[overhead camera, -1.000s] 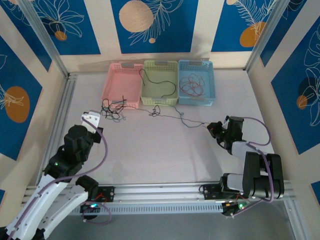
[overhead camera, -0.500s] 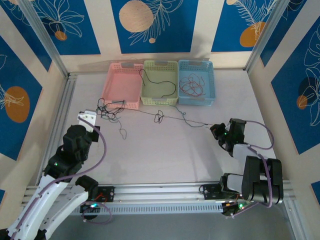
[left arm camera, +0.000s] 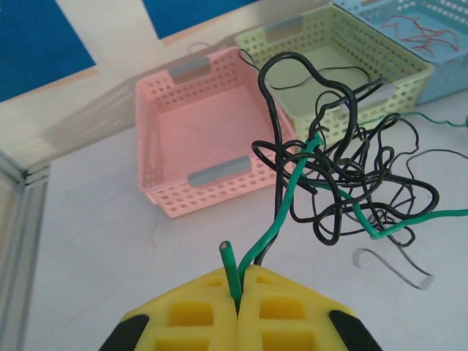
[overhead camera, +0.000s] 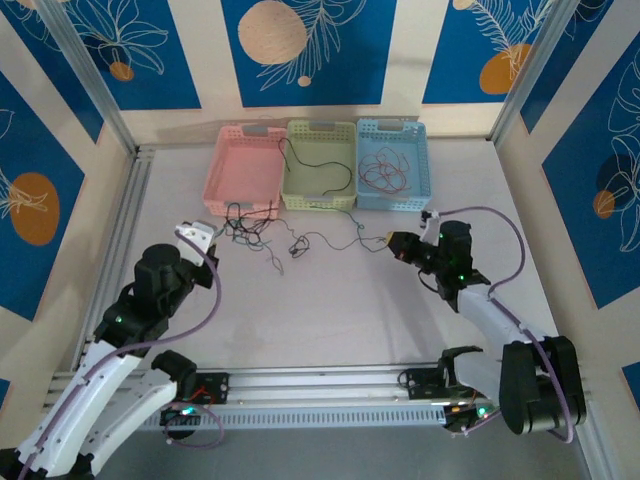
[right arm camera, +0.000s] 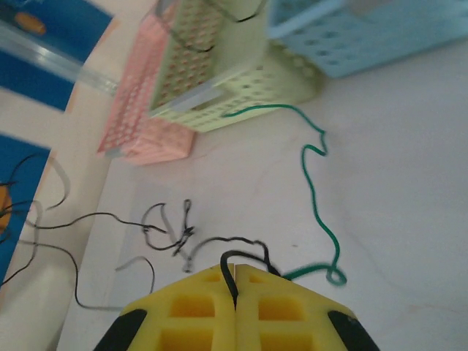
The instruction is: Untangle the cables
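Pinching the cables [left arm camera: 338, 183] before the pink basket [left arm camera: 175, 196], both jaws are clamping strands: left gripper [left arm camera: 238, 287] green-and-black, right gripper [right arm camera: 235, 284] black

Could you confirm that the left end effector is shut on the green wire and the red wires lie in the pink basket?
Not quite: the red wires lie in the blue basket, as the top external view shows. The left end effector is shut on the green wire.
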You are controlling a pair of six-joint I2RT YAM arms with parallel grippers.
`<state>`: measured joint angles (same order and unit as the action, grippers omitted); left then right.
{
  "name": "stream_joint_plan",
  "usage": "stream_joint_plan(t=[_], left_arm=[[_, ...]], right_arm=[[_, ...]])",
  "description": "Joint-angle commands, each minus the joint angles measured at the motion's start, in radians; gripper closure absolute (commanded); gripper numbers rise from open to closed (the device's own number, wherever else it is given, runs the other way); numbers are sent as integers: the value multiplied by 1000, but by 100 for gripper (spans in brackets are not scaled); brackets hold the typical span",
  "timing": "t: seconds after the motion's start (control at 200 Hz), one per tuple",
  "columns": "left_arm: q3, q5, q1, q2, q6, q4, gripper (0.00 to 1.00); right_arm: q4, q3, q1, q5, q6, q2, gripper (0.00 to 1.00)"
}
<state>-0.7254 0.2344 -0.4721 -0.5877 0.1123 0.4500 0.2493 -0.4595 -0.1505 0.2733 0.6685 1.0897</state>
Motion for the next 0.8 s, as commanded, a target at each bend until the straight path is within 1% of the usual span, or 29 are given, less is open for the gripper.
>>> stream_joint_plan(t=[0.0, 0.165, 0.21, 0.245, 0.32, 0.405, 0.465, 0.56, 0.655, 0.735, 0.795], left_arm=[[-11, -72, 10, 2, -17, -35, 100], [-11, -78, 10, -1, -16, -36, 100], [-11, -78, 10, -3, -16, -35, 100], [-11, -78, 10, -2, -16, -34, 100], [-11, -76, 10, -1, -16, -33, 100], [-11, -76, 10, 0, -16, -34, 100], [-11, -76, 8, 0, -16, -33, 100], [-11, -76, 10, 2, -16, -34, 100], [-11, -76, 9, 1, -16, -33, 100], [-11, -75, 9, 1, -16, -34, 100], [-12, -75, 9, 2, -16, -34, 100]], right_arm=[[-99, -55, -53, -1, -140, -7, 100], [-182, -115, -131, -11, -231, 5, 100], [-206, -129, -152, -25, -252, 9, 97], [-216, -136, -163, -31, -263, 12, 92], [-205, -136, -170, -6, -266, 16, 77], [-186, -132, -173, 12, -261, 13, 57], [-175, -126, -175, 18, -260, 5, 50], [-162, -116, -177, 19, -259, -15, 46], [-160, -109, -177, 1, -258, -29, 45], [-177, -109, -176, -50, -252, -28, 44], [-204, -120, -176, -112, -248, -8, 44]])
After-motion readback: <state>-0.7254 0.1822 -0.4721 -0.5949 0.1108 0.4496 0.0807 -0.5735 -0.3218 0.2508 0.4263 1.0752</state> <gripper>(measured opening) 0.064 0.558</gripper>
